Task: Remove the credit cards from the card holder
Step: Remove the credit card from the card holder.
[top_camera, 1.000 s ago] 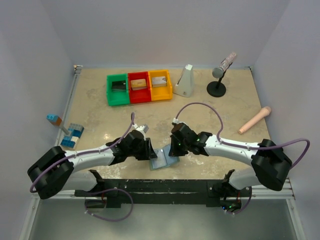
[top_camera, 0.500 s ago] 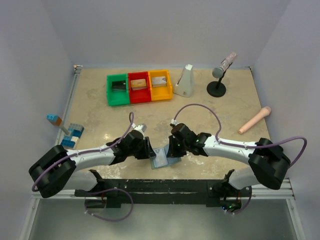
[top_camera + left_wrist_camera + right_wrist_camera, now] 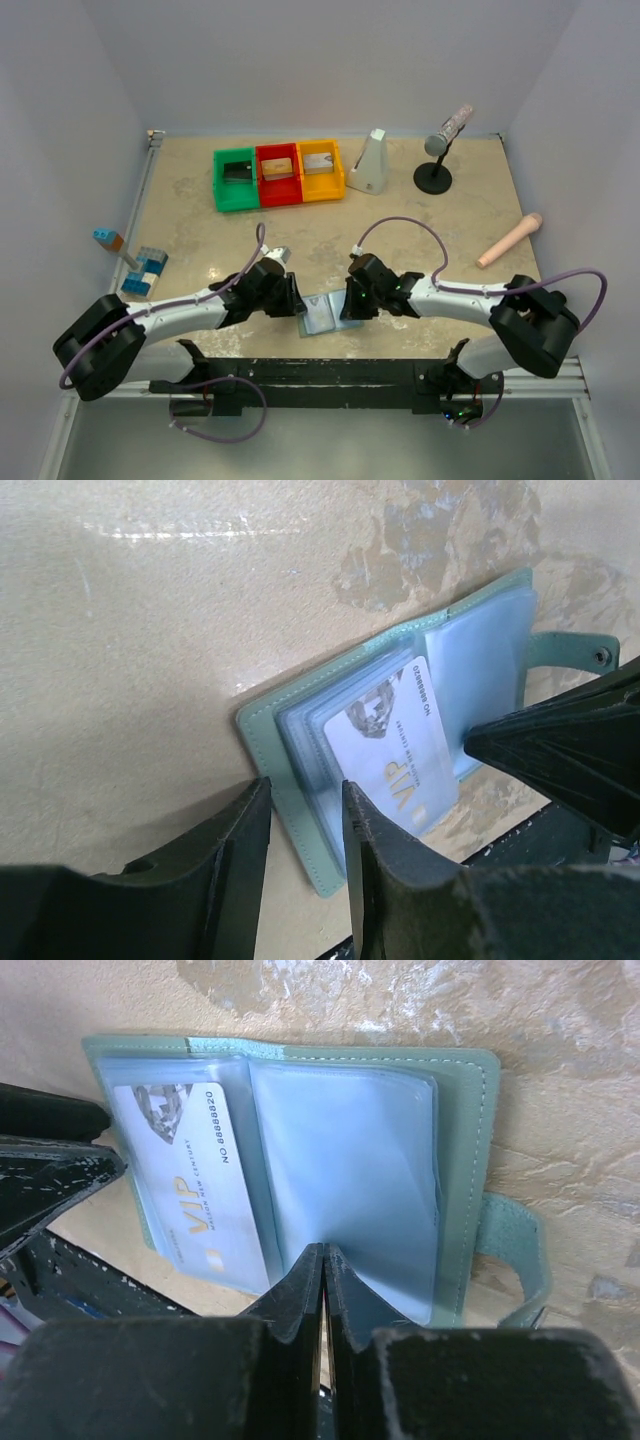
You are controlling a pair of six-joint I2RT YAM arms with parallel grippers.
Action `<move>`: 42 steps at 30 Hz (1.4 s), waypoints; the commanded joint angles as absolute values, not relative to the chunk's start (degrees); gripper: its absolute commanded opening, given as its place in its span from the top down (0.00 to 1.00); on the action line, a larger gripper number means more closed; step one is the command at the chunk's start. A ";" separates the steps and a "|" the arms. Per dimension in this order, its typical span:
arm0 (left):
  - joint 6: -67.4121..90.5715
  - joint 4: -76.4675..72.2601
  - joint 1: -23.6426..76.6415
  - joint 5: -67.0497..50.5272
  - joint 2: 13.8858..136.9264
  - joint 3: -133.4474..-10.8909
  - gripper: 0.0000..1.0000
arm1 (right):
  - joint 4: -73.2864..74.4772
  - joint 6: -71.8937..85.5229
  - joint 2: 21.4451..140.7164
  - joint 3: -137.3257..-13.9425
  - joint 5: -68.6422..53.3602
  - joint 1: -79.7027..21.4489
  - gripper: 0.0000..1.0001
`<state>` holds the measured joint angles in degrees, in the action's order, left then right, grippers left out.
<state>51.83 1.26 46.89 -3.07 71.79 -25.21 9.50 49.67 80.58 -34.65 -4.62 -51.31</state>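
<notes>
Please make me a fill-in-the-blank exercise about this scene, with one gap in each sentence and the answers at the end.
1. The wallet lies ___ on the table.
2. The card in its pocket shows the word ___.
3. The jaws of the right claw are ___.
4. The middle bin, between the green bin and the yellow bin, is ___.

Missing words: open; VIP; shut; red.

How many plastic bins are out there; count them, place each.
3, in a row at the far side of the table: green bin leftmost, red bin in the middle, yellow bin rightmost. None seems hidden.
</notes>
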 commanded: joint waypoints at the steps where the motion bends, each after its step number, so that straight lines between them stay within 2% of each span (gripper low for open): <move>1: 48.34 7.38 46.32 -0.26 68.30 -28.12 0.60 | 11.94 50.01 77.97 -34.01 -1.85 -51.24 0.95; 11: 47.11 11.16 46.32 -0.88 61.70 -30.85 0.57 | 22.05 45.62 67.60 -39.45 4.74 -51.42 0.87; 17: 48.25 6.87 46.32 -5.09 61.96 -30.24 0.57 | 21.10 39.91 63.72 -43.59 4.31 -54.22 0.80; 22: 50.18 1.95 46.41 -7.64 63.89 -27.87 0.58 | 18.02 36.48 67.57 -48.95 0.27 -58.35 0.55; 24: 51.15 -1.64 46.49 -8.26 64.60 -26.55 0.59 | 13.65 36.56 70.21 -48.43 -4.27 -58.71 0.49; 27: 51.85 -3.51 46.49 -8.70 65.83 -25.05 0.59 | 14.75 38.50 74.43 -49.82 -8.07 -58.10 0.45; 33: 52.29 -5.27 46.58 -8.44 67.50 -23.47 0.60 | 4.32 43.59 77.69 -42.64 -10.11 -56.34 0.50; 38: 52.47 -6.59 46.49 -8.70 70.22 -23.03 0.61 | 3.69 44.12 80.59 -41.66 -9.05 -55.64 0.58; 42: 53.00 -6.94 46.49 -8.00 71.72 -22.59 0.63 | 1.24 45.44 81.91 -39.38 -9.31 -54.32 0.59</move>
<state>51.92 -3.86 46.57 -7.94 70.59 -23.53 6.31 43.40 81.45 -41.21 -8.62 -55.37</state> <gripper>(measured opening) 0.382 0.417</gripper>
